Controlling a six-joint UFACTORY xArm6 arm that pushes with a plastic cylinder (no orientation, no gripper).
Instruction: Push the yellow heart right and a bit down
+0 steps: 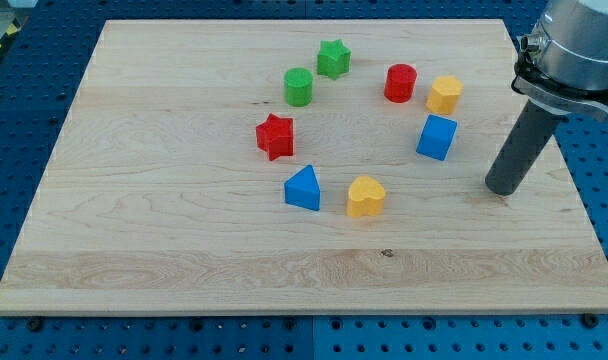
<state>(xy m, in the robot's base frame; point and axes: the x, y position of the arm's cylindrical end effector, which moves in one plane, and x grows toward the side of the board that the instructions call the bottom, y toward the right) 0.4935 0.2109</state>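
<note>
- While the wooden board (pixel 184 250) fills most of the view, its corners at the view's bottom stay in frame, and the blue perforated table (pixel 24 60) shows only as strips around it.
- Starting at the view's left of the ring: a red star block (pixel 275 136) sits alone, with a blue triangular block (pixel 303 188) just below and right of it.
- Up top, a green cylinder (pixel 299 86) and a green star block (pixel 333 58) stand near each other, apart by a small gap.
- Here's the one that matters: the yellow heart (pixel 365 196) lies at the bottom of the ring, right of the blue triangular block and not touching it.
- Further right, a red cylinder (pixel 400 82) and a yellow block (pixel 444 94) sit close together; that yellow one's exact shape is hard to make out, several flat sides at a guess.
- A blue cube-like block (pixel 436 136) stands below them, tilted corner-on to the camera.
- Now my tip (pixel 504 188): it rests on the board well to the right of the yellow heart, at about the same height in the view, with bare wood between them. Nearest block is the blue cube, up and left, clear of contact.
- No claw here, just a plain dark rod, so it grips nothing and touches no block.
- The rod leans up to the right into a grey arm housing (pixel 579 40), which is cut off by the view's top and right edges.
</note>
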